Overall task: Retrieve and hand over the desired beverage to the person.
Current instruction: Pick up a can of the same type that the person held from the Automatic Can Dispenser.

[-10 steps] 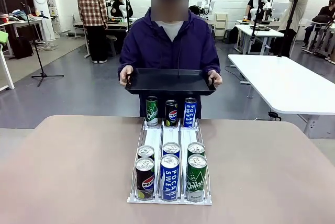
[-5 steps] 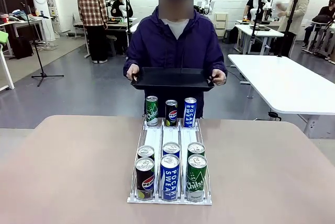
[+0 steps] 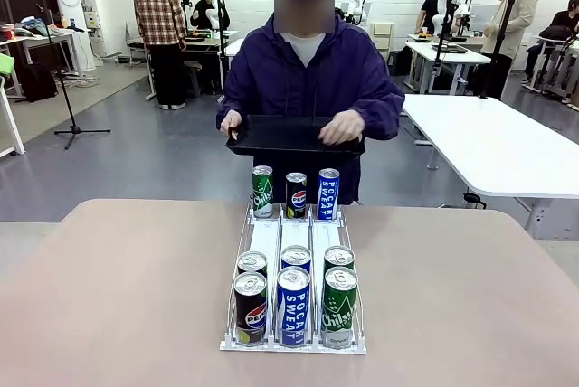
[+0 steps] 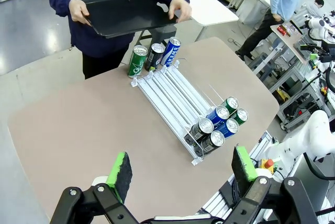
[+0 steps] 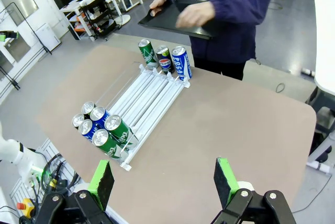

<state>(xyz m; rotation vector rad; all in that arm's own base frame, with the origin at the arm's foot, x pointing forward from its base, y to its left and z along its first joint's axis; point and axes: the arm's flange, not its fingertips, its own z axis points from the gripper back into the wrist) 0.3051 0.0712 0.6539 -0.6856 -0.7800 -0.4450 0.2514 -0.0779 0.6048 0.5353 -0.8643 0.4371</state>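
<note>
The person (image 3: 308,70) in a navy-purple jacket stands at the table's far side, holding a black tray (image 3: 280,134) with one hand (image 3: 231,123) while the other hand (image 3: 342,127) rests over its top. A white rack (image 3: 294,238) on the brown table holds cans: a green can (image 3: 262,192), a Pepsi can (image 3: 296,194) and a blue Pocari Sweat can (image 3: 328,193) at the far end, several more (image 3: 293,304) at the near end. My left gripper (image 4: 182,170) hangs open high above the table, apart from the rack (image 4: 172,90). My right gripper (image 5: 164,182) is open too, above the table's near side, with the cans (image 5: 102,127) off to its left.
Bare brown tabletop (image 3: 118,297) lies on both sides of the rack. A white table (image 3: 493,143) stands behind at the right. Other people and a tripod (image 3: 72,125) are far off in the room.
The person straightened and drew the tray in closer. One hand left the tray's right edge and now lies over the tray's top. Cans stay put.
</note>
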